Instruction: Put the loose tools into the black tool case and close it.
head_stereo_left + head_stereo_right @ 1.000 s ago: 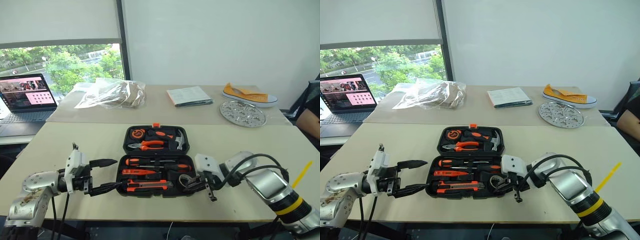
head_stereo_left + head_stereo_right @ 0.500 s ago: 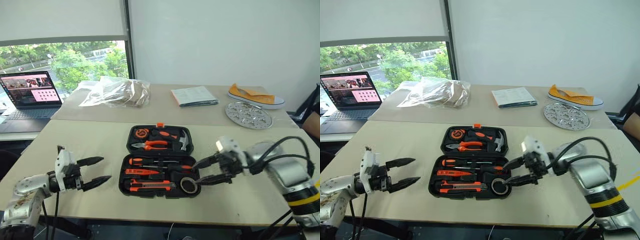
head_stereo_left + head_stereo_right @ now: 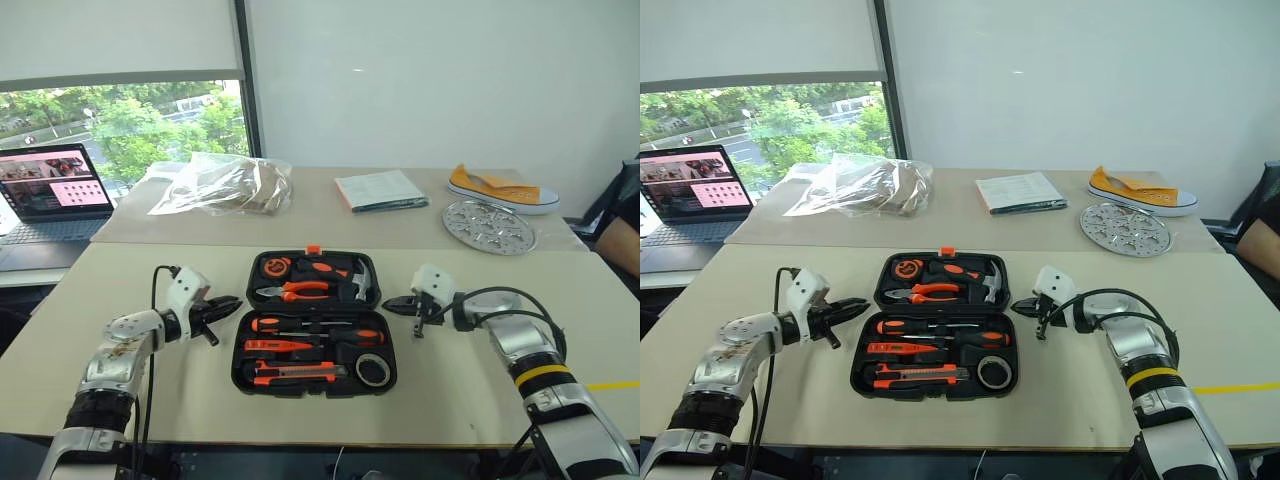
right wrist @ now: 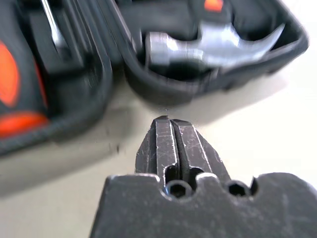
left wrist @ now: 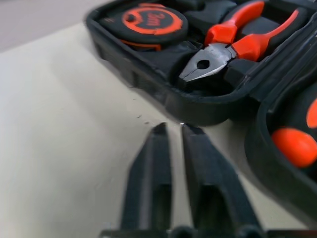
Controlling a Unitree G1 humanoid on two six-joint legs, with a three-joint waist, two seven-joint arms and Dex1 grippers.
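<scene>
Now the black tool case (image 3: 314, 322) lies open on the table, screwdrivers, knife and tape roll (image 3: 371, 370) seated inside. Flanking its hinge, the left gripper (image 3: 228, 304) is nearly closed and the right gripper (image 3: 390, 303) shut, both empty. Uneven lifting could skew the lid and push the case away.

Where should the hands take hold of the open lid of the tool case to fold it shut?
Best at the two short side edges of the lid, one hand from each side. The lid lies flat behind the tray with a hinge gap beside each hand. The left hand and the right hand, the first nearly closed and the second shut, already point at those gaps. Lift there and swing it forward over the tray.
</scene>
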